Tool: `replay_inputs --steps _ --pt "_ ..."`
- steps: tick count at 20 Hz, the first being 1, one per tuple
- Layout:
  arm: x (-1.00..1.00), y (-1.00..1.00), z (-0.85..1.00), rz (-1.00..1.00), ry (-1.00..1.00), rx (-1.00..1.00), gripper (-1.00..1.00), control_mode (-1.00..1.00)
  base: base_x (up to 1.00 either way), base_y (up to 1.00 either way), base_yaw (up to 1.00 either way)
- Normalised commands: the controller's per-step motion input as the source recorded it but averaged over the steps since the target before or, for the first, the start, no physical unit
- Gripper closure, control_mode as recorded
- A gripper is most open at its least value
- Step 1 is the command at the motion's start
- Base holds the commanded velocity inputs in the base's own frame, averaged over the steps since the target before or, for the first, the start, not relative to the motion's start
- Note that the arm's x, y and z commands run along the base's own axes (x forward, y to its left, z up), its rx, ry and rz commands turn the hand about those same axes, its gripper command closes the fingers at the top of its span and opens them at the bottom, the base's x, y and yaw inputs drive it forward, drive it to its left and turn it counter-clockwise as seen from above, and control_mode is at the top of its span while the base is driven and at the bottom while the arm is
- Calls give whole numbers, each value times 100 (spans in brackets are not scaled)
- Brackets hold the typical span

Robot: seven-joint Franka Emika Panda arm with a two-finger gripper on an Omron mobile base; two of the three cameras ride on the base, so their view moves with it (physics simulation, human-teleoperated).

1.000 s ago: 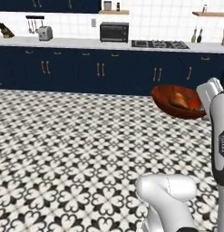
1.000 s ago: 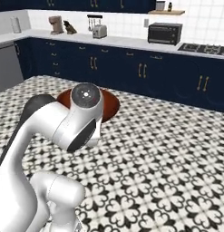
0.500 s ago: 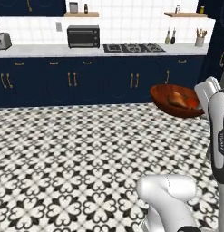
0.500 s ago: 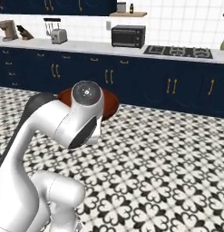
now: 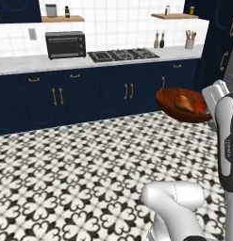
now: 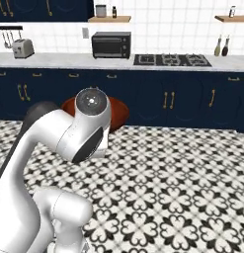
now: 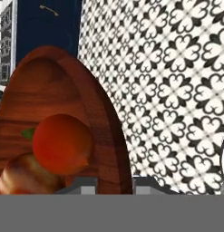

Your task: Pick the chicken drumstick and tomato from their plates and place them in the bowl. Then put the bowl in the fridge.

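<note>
Hand view: end effector (image 7: 114,186) clamps the bowl (image 7: 54,104) rim above open patterned floor (image 7: 177,90).

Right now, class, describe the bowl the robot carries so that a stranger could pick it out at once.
Start at the navy cabinets under the white counter, then look right, above the patterned floor. The bowl hangs there at the arm's end: wide, shallow, glossy reddish-brown wood, holding the tomato and the chicken drumstick.
</note>
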Motion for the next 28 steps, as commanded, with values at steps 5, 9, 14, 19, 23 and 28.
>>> replay_inputs --steps 5,9,14,19,23,28 --pt "0 0 0 0 0 0 100 100 100 65 -45" --pt "0 0 0 0 0 0 100 100 100 80 -53" --pt "0 0 0 0 0 0 100 100 100 84 -52" --pt "0 0 0 0 0 0 100 100 100 87 -52" --pt "0 0 0 0 0 0 100 100 100 71 -48" --pt "0 0 0 0 0 0 100 100 100 91 -51"
